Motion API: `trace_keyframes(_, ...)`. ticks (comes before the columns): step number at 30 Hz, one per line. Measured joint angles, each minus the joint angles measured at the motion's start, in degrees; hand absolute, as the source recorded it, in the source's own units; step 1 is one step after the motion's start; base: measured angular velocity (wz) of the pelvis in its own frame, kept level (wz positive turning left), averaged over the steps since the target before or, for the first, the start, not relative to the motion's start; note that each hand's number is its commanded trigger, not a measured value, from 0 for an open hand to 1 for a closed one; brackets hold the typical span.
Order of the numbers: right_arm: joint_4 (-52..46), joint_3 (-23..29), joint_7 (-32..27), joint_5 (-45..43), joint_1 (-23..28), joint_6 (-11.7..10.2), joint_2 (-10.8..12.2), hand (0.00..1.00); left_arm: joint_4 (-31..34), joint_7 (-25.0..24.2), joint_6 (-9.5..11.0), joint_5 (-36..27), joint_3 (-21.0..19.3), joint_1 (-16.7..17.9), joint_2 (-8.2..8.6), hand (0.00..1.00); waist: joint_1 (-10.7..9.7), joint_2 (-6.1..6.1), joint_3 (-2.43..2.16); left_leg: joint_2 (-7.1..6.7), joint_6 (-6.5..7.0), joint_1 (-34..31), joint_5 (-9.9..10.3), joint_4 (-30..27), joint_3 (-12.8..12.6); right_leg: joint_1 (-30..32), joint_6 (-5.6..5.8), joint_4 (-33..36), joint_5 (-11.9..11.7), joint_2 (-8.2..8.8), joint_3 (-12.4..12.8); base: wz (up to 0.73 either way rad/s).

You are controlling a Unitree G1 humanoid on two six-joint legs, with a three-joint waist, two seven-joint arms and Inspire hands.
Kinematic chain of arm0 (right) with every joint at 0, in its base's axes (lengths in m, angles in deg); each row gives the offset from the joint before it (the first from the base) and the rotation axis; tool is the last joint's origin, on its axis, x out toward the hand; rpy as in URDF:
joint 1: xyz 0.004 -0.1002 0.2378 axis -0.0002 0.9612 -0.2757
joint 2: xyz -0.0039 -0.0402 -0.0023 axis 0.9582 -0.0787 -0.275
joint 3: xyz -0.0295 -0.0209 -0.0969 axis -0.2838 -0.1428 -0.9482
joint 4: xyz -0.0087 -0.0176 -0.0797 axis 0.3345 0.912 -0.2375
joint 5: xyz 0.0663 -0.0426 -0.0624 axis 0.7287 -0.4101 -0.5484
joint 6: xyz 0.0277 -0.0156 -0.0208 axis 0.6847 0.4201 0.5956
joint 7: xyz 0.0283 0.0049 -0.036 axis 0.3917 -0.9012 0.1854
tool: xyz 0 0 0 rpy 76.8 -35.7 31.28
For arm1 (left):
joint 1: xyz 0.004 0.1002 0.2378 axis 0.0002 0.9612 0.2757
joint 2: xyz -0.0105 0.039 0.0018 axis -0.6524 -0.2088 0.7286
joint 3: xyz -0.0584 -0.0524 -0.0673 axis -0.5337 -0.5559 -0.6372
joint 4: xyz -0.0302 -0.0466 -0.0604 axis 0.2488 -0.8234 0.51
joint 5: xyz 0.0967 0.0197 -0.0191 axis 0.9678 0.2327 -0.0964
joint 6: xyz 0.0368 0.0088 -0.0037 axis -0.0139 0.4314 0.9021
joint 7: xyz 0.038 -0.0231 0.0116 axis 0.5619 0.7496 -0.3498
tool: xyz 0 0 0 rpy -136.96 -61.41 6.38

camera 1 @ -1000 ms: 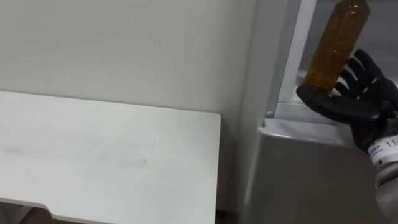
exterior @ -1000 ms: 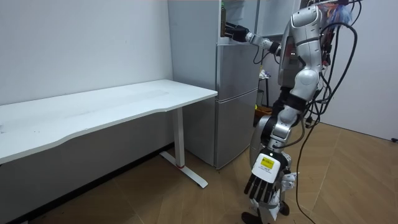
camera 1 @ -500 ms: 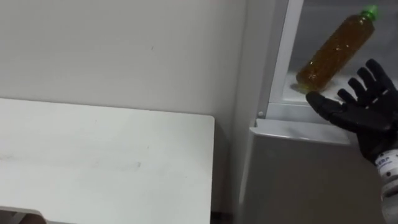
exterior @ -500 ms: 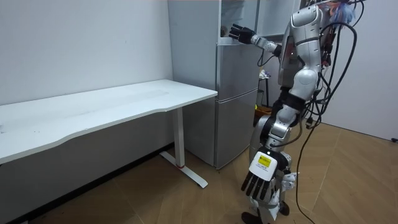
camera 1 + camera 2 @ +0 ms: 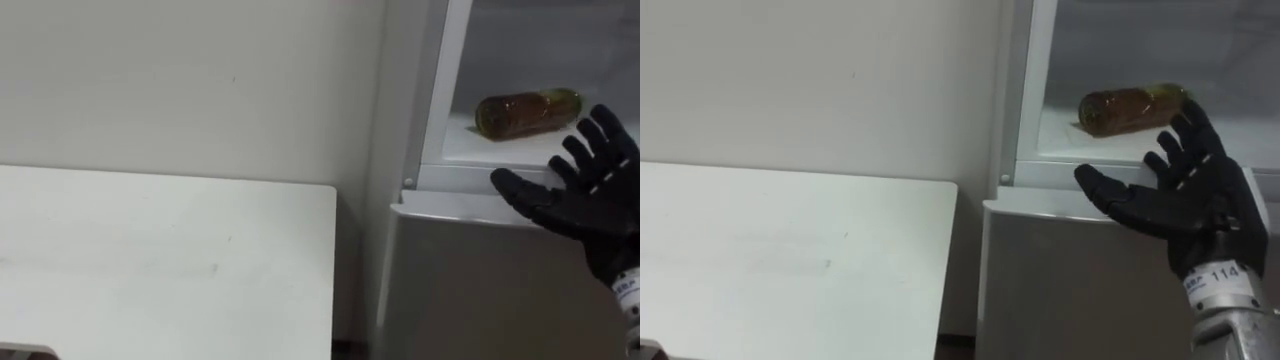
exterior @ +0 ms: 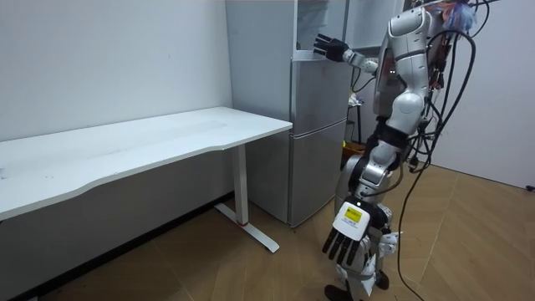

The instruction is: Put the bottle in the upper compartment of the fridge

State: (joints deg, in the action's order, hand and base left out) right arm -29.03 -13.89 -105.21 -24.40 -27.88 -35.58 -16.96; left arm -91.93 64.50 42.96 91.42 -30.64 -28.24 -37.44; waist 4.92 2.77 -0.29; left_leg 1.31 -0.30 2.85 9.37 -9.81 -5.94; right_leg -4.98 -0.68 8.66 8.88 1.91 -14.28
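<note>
While the robot stood facing the fridge, its right arm was raised and stretched toward the open upper compartment. The right hand had its fingers spread wide and straight and held nothing. It hovered just before the compartment's lower edge, back of the hand toward the head camera.

The bottle, amber inside, lay on its side on the white shelf, apart from the fingertips.

A white table stood left of the fridge against the pale wall, with a narrow gap between them.

From the room view, the left hand hung low by the leg, fingers loose and empty.
</note>
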Motion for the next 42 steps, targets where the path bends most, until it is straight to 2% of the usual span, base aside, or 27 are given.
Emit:
trace_keyframes(4,-1.2,0.4,0.1,0.6,2.2,-0.2,1.3,0.00,-1.1,0.3,1.4,-0.4,-0.1,-0.1,0.04,0.00,-0.1,0.11,0.11,0.11,-0.03,0.5,0.2,0.3,-0.6,0.3,0.01,-0.1,0.0,-0.05,0.4,-0.07)
trace_keyframes(8,-5.4,2.6,0.1,3.1,5.0,-0.2,2.0,0.00,-1.3,0.6,1.4,-0.4,-0.7,-0.1,0.40,0.00,-0.2,0.12,0.10,0.14,0.04,0.4,0.4,0.3,-1.2,0.3,0.07,-0.1,0.0,-0.05,0.7,-0.06)
trace_keyframes(12,-8.0,4.4,0.1,3.5,6.4,-0.2,4.5,0.00,-1.6,1.1,1.4,-0.9,-0.9,-0.3,0.68,0.00,-1.4,0.14,-0.05,0.14,0.10,-0.1,0.6,0.4,-1.7,1.1,0.10,0.0,0.0,-0.08,1.3,-0.09)
trace_keyframes(14,-8.2,4.5,1.5,6.3,6.7,-0.2,5.5,0.00,-2.8,1.1,1.8,-0.9,-1.0,-0.3,0.74,0.00,-2.0,0.06,-0.17,0.18,0.10,-0.2,0.7,0.4,-1.9,1.0,0.10,0.1,0.0,-0.12,1.4,-0.05)
trace_keyframes(17,-10.9,4.6,3.4,14.1,8.8,-0.2,5.5,0.00,-3.8,1.1,2.2,-1.1,-0.8,-0.3,1.01,0.00,-2.0,-0.35,-0.34,0.31,0.10,-0.1,0.9,0.4,-2.3,1.0,0.10,0.1,0.0,-0.24,1.9,-0.08)
trace_keyframes(19,-12.8,4.5,6.3,21.4,10.4,-0.2,5.9,0.00,-4.4,1.1,2.2,-2.1,-0.7,-0.3,1.04,0.00,-1.7,-1.03,-0.21,0.57,0.04,0.4,1.2,0.3,-3.1,0.9,0.09,0.4,0.0,-0.44,2.7,-0.17)
trace_keyframes(23,-13.0,4.2,11.1,28.4,10.6,-0.4,6.5,0.00,-5.4,1.1,2.8,-2.1,-0.5,-0.7,1.04,0.00,-1.6,-2.07,0.10,0.62,0.09,0.7,1.4,0.5,-3.4,1.1,0.15,1.0,0.1,-0.41,3.3,-0.07)
trace_keyframes(25,-13.0,4.1,14.6,32.1,10.9,-0.6,8.5,0.00,-5.8,1.1,2.9,-2.1,-0.5,-1.0,1.08,0.00,-1.6,-2.30,0.10,0.60,0.06,0.7,1.5,0.3,-3.6,1.2,0.15,0.9,0.1,-0.36,3.6,-0.05)
trace_keyframes(27,-13.1,3.9,17.1,34.5,11.9,-0.9,9.5,0.00,-5.8,1.0,3.1,-2.1,-0.5,-1.4,1.08,0.00,-1.3,-2.32,0.10,0.63,0.06,0.8,1.5,0.1,-3.9,1.2,0.15,0.9,0.1,-0.47,3.8,-0.07)
trace_keyframes(35,-11.2,3.2,26.2,36.5,18.6,-1.2,12.5,0.00,-5.8,-0.4,3.9,-3.2,-0.5,-1.5,1.07,0.00,-1.1,-3.07,-0.05,0.78,0.04,1.1,1.6,0.2,-4.9,1.4,0.17,0.9,0.1,-0.62,4.6,-0.05)
trace_keyframes(37,-7.5,3.0,28.6,37.0,20.5,-1.1,12.7,0.00,-6.6,-0.8,3.9,-3.2,-0.5,-1.9,1.07,0.00,-1.2,-3.27,-0.28,0.74,0.05,0.9,1.7,0.2,-4.9,2.0,0.19,0.9,0.2,-0.60,4.7,-0.02)
trace_keyframes(42,-0.3,2.6,31.6,39.3,22.1,-1.1,13.9,0.00,-8.1,-0.6,4.3,-3.2,-0.2,-2.6,1.03,0.00,-1.8,-3.69,-0.35,0.81,0.05,0.8,1.7,0.3,-5.1,1.9,0.18,0.9,0.1,-0.62,4.7,-0.01)
